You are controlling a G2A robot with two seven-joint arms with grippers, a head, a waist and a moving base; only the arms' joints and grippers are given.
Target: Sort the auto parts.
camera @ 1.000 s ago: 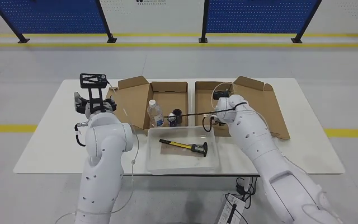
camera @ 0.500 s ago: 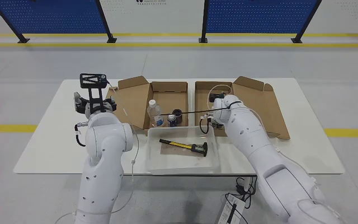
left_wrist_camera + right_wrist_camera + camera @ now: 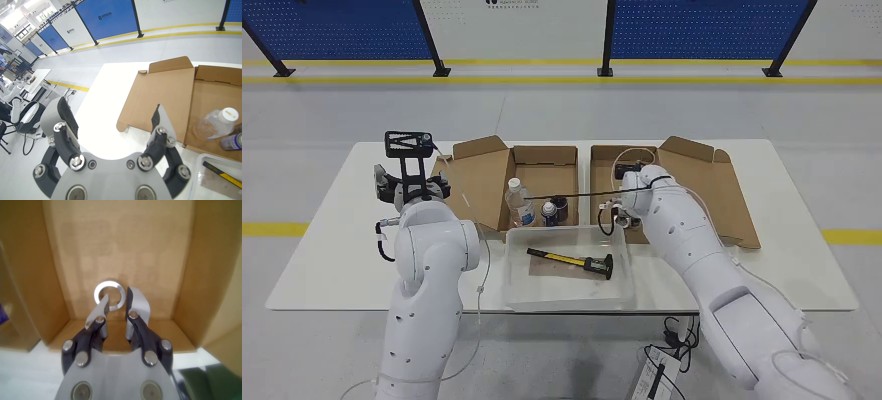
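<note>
A shiny metal ring (image 3: 110, 290) lies flat on the floor of the right cardboard box (image 3: 608, 163). My right gripper (image 3: 117, 299) hovers just above it, narrowly open, with one fingertip (image 3: 104, 304) over the ring's hole and the other beside its rim; nothing is clamped. My left gripper (image 3: 110, 106) hangs wide open and empty above the table's left part (image 3: 407, 150), beside the left box's flap (image 3: 160, 91). A tool with a yellow and black handle (image 3: 570, 261) lies in the clear tray (image 3: 517, 290) at the table's front.
The left box (image 3: 542, 160) holds a clear bottle with a white cap (image 3: 519, 203) and small dark cans (image 3: 558, 208). Both boxes have flaps folded outward. A thin black rod (image 3: 582, 194) runs from the right arm across the left box.
The right arm has shifted a little farther over the right box, toward its left wall. The left arm has kept still.
</note>
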